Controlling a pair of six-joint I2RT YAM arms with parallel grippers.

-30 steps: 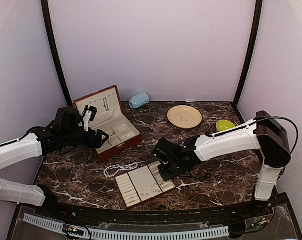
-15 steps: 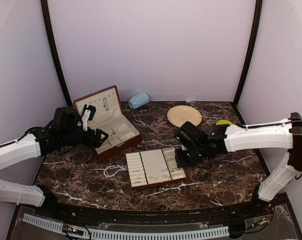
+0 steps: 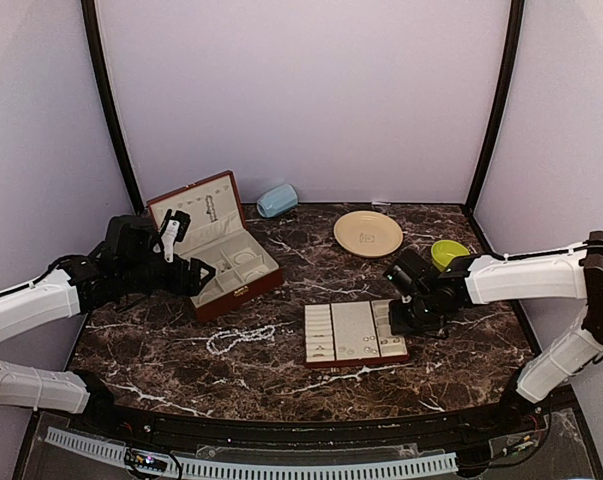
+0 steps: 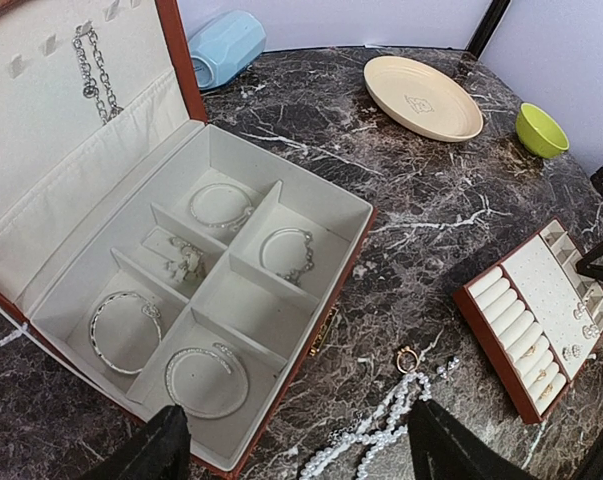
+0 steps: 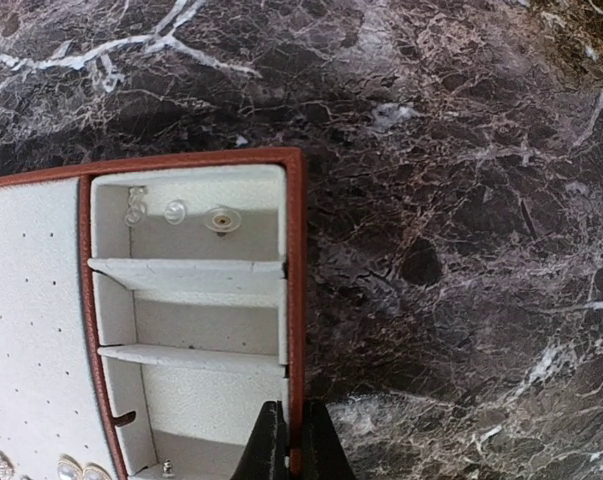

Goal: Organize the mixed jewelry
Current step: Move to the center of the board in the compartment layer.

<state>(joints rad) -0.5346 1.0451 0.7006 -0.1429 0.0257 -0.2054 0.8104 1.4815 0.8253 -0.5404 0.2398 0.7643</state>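
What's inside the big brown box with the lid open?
Four silvery bracelets lie in separate compartments of the box, a small sparkly cluster sits in another, and a chain hangs inside the lid. The left pincer covers part of the near edge.

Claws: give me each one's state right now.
Left claw: open, holding nothing.
Right claw: closed on the slotted tray's rim.

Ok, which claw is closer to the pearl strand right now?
Left. The left claw hovers open beside the jewelry box, just behind the pearl strand. The right claw is farther off to the strand's right, pinching the slotted tray at its right edge.
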